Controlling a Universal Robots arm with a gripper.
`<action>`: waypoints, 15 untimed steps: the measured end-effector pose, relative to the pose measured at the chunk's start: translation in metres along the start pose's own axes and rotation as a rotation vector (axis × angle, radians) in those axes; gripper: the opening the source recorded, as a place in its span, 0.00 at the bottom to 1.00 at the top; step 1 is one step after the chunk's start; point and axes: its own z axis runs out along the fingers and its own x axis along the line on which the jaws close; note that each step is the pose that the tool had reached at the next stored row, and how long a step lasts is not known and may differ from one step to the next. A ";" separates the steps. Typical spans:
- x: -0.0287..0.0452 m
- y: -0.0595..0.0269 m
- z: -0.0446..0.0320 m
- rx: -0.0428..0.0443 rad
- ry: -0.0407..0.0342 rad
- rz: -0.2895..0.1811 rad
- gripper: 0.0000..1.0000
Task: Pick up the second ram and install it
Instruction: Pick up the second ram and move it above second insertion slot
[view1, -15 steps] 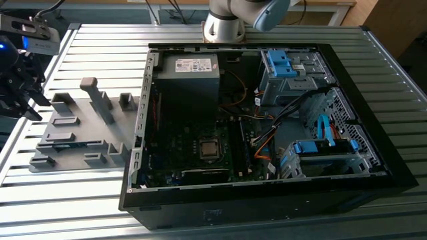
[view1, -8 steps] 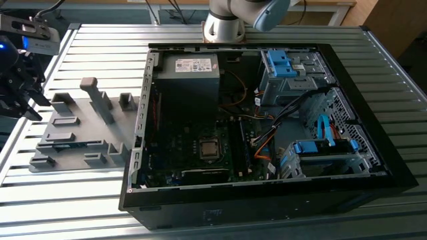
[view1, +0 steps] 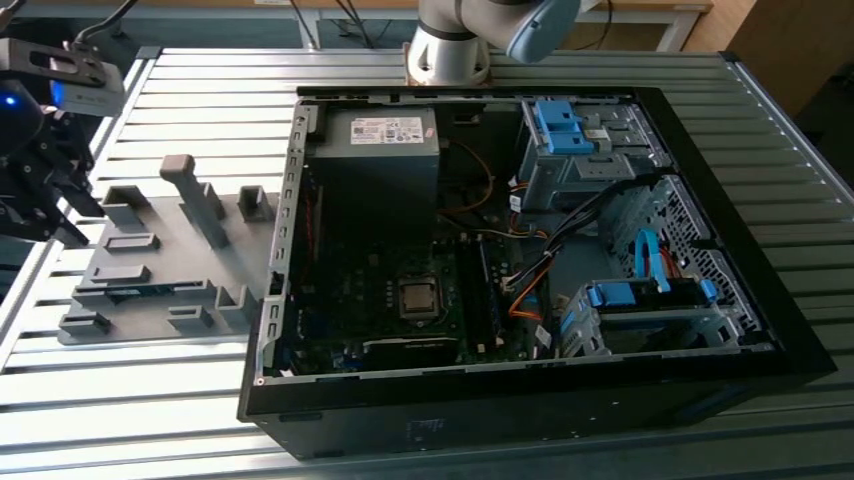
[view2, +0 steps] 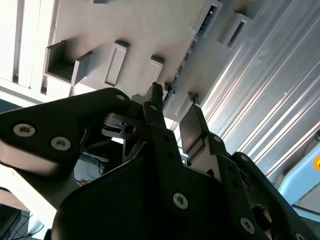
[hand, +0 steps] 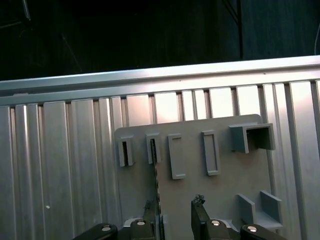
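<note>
First wrist view shows the pincer (hand: 173, 202) spread astride the second ram (hand: 155, 180), edge-up in the grey holder (hand: 225, 190).

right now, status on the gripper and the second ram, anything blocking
gripper open, low over the grey holder tray. second ram seated on edge in the tray, not gripped. nothing seen blocking it.
</note>
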 end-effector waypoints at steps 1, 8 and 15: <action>0.0001 -0.0001 0.0018 0.0000 0.0000 -0.002 0.41; 0.0053 -0.0008 0.0146 -0.0001 0.0001 -0.009 0.41; 0.0058 -0.0012 0.0263 -0.0008 -0.0022 -0.019 0.41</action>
